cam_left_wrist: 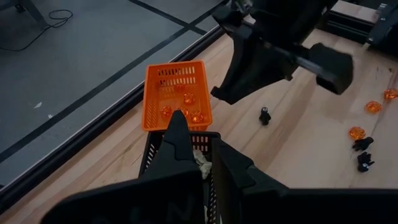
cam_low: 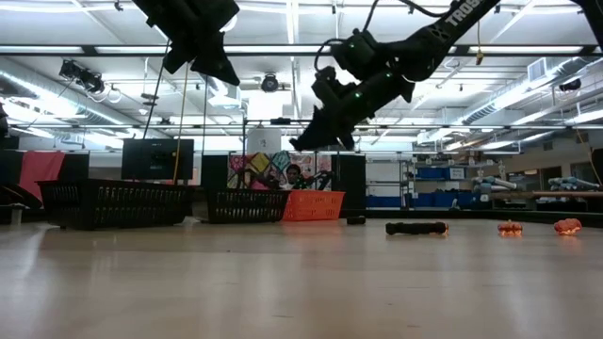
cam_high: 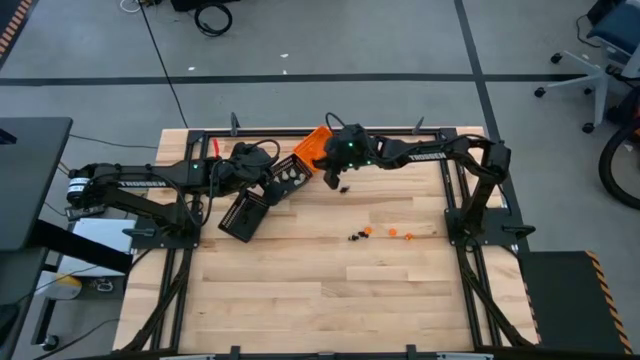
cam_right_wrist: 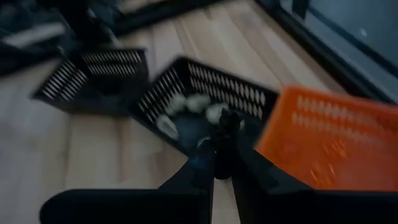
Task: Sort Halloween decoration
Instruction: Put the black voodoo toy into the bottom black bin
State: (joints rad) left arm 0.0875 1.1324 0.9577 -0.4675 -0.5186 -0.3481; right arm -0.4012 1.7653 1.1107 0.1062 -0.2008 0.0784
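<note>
The Halloween decoration is spread about. Orange trinkets [cam_left_wrist: 186, 111] lie in the orange tray [cam_high: 312, 147] at the far edge, and whitish ones [cam_right_wrist: 186, 106] lie in a black tray [cam_high: 285, 178] beside it. On the wood lie one black trinket [cam_high: 345, 187], more black ones [cam_high: 356, 237] and several orange ones [cam_high: 392, 232]. My right gripper [cam_high: 330, 178] hangs above the table beside the orange tray, shut on a small black trinket [cam_right_wrist: 226, 126]. My left gripper [cam_left_wrist: 199, 149] is shut and holds nothing, raised over the black tray with the whitish pieces. My right gripper pinches the small black trinket's lower part [cam_right_wrist: 225, 138] between its two fingertips. The fingers slant downward, coming from the table's right. The trinket sticks out past the fingertips and is lifted clear of the table and the trays.
A second black tray [cam_high: 243, 215] stands nearer the table's left, with bare wood in front of it. The dark frame rails [cam_high: 452, 200] run along the table's edges. Open tabletop lies toward the near edge.
</note>
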